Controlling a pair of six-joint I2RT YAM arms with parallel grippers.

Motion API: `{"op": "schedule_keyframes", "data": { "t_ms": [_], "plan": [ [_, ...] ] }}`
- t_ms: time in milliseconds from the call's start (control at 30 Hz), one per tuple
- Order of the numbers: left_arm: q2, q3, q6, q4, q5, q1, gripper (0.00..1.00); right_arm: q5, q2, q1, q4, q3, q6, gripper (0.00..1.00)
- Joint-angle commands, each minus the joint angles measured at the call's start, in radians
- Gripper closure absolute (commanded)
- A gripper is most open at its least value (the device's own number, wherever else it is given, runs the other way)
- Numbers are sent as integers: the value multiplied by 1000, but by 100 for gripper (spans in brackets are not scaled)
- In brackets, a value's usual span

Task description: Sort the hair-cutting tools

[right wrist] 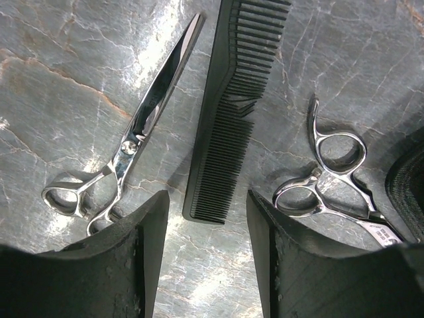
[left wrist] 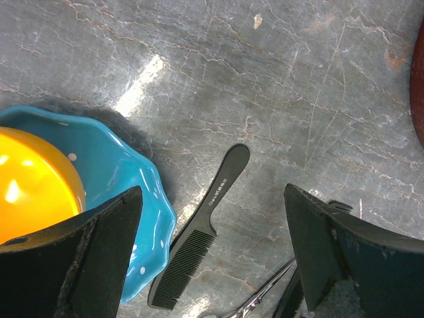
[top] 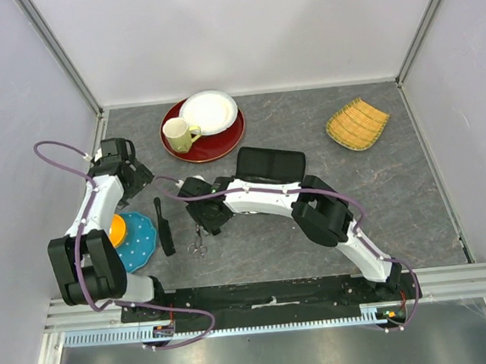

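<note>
In the right wrist view a slim black comb [right wrist: 228,126] lies on the table between two pairs of silver scissors, one to its left [right wrist: 136,142] and one to its right [right wrist: 331,175]. My right gripper [right wrist: 207,199] is open, and the comb's near end sits between its fingertips, untouched. A handled black comb [left wrist: 199,242] lies beside a blue dish [left wrist: 142,199], under my open left gripper [left wrist: 213,199]. From above, the handled comb [top: 163,227] and one pair of scissors [top: 198,247] show beside the right gripper [top: 208,226]. The left gripper [top: 145,184] hovers further back.
The blue dish [top: 144,242] holds an orange bowl [top: 116,230]. A flat black case [top: 270,164] lies behind the right arm. A red plate [top: 222,141] carries a white plate [top: 209,111] and a mug [top: 179,136]. A woven tray [top: 357,124] sits at the back right.
</note>
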Motion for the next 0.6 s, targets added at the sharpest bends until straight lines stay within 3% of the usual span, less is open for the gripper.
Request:
{"op": "schedule_keyframes", "data": {
  "t_ms": [0,567],
  "plan": [
    [7,39,-58,-7,-26,27,6,12,56,4,-95,54,28,43],
    [33,44,-117,-42,-23,100,6,47,176,31,-320,206,53,50]
  ]
}}
